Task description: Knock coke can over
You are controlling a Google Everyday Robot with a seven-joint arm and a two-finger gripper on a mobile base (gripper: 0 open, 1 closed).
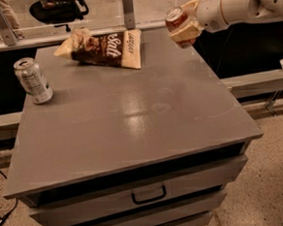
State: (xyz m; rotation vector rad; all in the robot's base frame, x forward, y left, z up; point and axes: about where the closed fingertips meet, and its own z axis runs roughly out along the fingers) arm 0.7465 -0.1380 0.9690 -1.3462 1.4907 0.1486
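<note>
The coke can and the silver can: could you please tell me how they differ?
The coke can is red-orange; the silver can is grey with dark print. The coke can is tilted in the gripper at the table's far right corner; the silver can stands free near the left edge. Both are soda cans.
</note>
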